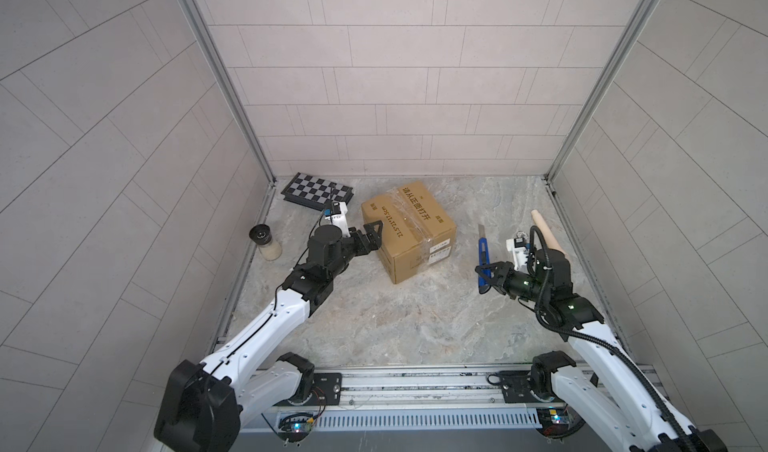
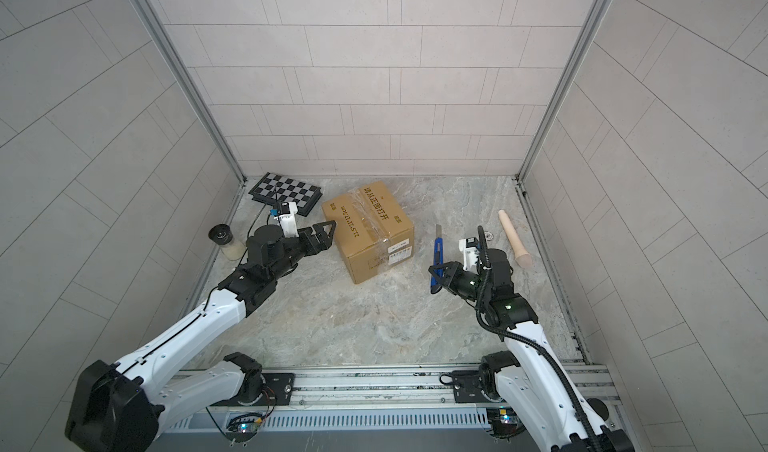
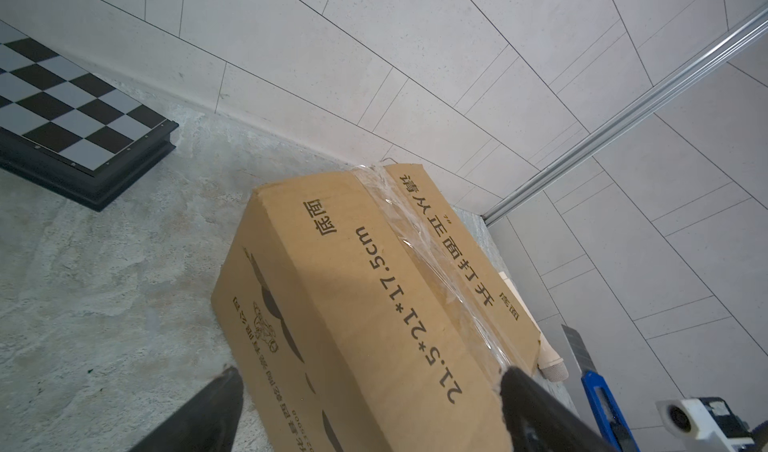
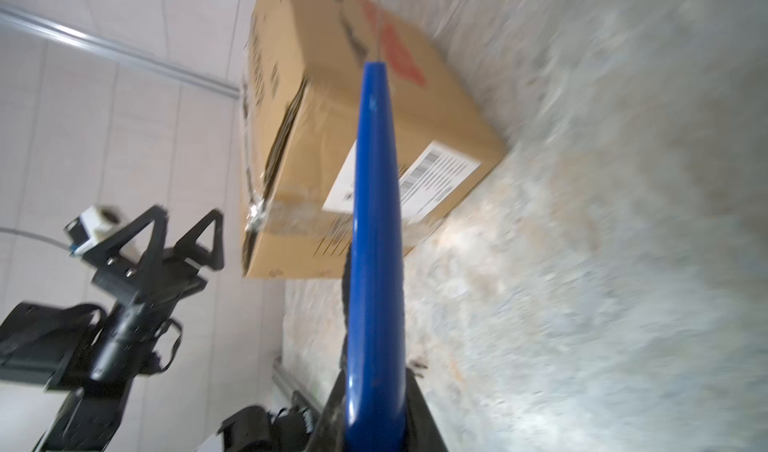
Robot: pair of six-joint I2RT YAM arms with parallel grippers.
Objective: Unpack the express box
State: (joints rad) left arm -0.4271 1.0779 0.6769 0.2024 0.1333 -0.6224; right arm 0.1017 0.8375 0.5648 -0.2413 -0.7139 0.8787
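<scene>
The left gripper [image 1: 365,233], spread wide, straddles a top edge of the taped cardboard box [image 1: 409,231] at the middle of the tabletop [image 1: 395,317]; the right gripper [image 1: 486,275] pinches a blue utility knife [image 1: 483,250]. Stiff-walled, probably light and slick where taped, the box looks best braced at bare corners.

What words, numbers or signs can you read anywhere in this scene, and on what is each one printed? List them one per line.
"请从正面打开": top of the express box, on one side of the clear tape.
"21.5*21*17.5cm": same top, on the other side of the tape.
"底面": same top, printed twice.
Black side print with a logo: too slanted to read.
White label: barcode and lines, too blurred.
Red print on another side: blurred.
</scene>
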